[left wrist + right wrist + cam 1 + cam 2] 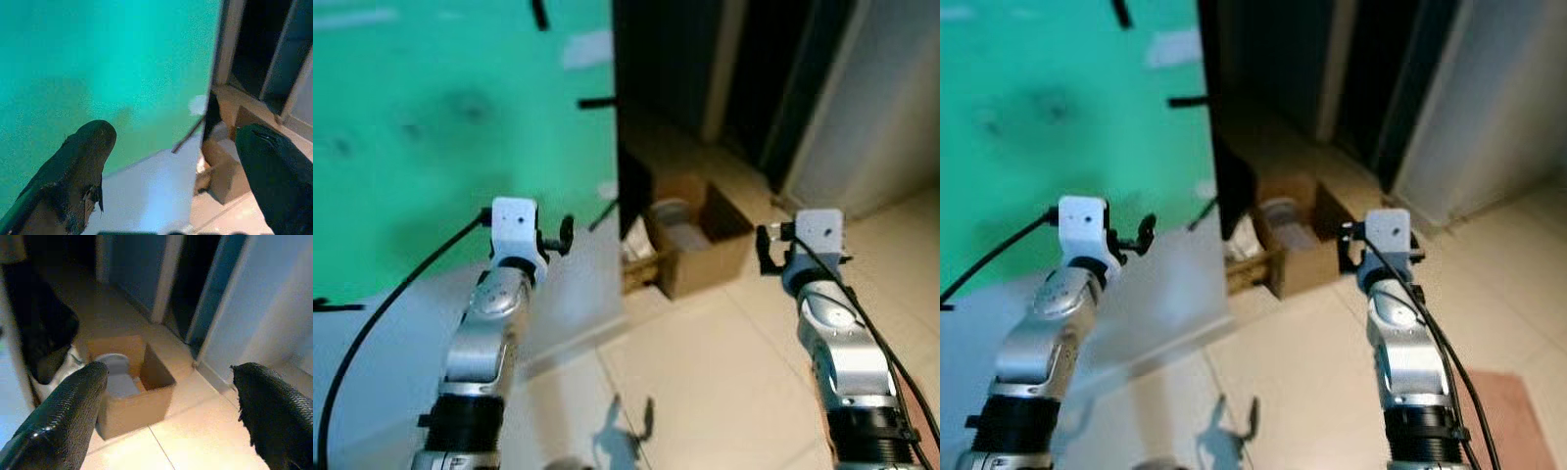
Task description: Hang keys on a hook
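Note:
A green wall (431, 127) on my left carries black tape strips: one high up (540, 12), one at mid height (597, 101), one lower near the wall's edge (603, 215). My left gripper (564, 235) is raised in front of this wall, just left of the lowest strip. It is open with nothing between its fingers (88, 147). That strip appears as a thin dark line (188, 134) in the left wrist view. My right gripper (766, 250) is held up over the floor, open and empty, its fingers (73, 396) framing a cardboard box.
An open cardboard box (705, 240) holding a white container stands on the tiled floor by the wall's corner. A dark bundle (44, 333) hangs beside it. Dark doorways (754, 69) lie behind. A reddish mat (1513, 411) lies at the right.

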{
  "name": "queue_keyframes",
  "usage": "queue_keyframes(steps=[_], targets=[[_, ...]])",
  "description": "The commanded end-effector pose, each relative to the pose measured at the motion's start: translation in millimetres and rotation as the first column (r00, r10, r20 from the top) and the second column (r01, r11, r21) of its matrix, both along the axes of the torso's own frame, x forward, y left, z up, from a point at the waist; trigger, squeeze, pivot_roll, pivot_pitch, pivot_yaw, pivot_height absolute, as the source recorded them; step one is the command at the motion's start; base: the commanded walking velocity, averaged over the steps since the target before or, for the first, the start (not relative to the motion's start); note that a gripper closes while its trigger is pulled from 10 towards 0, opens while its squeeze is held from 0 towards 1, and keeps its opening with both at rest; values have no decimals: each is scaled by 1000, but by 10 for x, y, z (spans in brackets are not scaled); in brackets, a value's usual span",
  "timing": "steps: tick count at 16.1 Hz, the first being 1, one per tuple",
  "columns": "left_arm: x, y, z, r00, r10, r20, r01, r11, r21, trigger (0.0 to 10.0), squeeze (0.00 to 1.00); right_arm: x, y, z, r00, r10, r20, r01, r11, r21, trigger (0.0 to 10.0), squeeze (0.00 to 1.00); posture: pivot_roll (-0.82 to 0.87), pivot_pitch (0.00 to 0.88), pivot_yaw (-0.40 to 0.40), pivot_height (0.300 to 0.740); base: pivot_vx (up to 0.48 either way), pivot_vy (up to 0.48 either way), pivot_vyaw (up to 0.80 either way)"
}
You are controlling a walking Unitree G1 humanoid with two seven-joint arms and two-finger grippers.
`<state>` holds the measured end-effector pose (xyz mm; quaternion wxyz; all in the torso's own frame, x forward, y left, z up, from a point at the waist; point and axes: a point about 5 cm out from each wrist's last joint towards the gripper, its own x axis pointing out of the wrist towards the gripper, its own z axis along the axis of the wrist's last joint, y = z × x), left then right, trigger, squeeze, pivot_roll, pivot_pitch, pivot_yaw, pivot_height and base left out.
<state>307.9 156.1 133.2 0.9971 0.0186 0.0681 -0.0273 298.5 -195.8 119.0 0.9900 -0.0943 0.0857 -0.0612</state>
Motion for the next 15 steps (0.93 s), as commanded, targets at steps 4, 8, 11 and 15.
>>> queue_keyframes(steps=[4, 8, 11, 15], targets=[[-6, 61, 0, 1000, 17, -2, -17, 1000, 12, 10000, 0, 17, 116, 8, 997, 73, -9, -73, 997, -1, 10000, 1000, -123, 0, 6, 740, 307, 0, 747], [-12, 74, -8, 1000, 25, -2, -25, 1000, 10, 10000, 0, 18, 122, 6, 997, 81, -14, -81, 997, -2, 10000, 1000, -121, 0, -1, 740, 308, 0, 800], [-12, 73, -7, 1000, 30, 2, -30, 999, 15, 10000, 0, 27, 122, 9, 996, 83, -16, -83, 997, -9, 10000, 1000, -120, 0, -4, 740, 302, 0, 800], [-12, 73, -12, 999, 32, 0, -32, 999, 17, 10000, 0, 29, 119, 10, 996, 83, -18, -83, 996, -11, 10000, 1000, -121, 0, -5, 740, 281, 0, 800]])
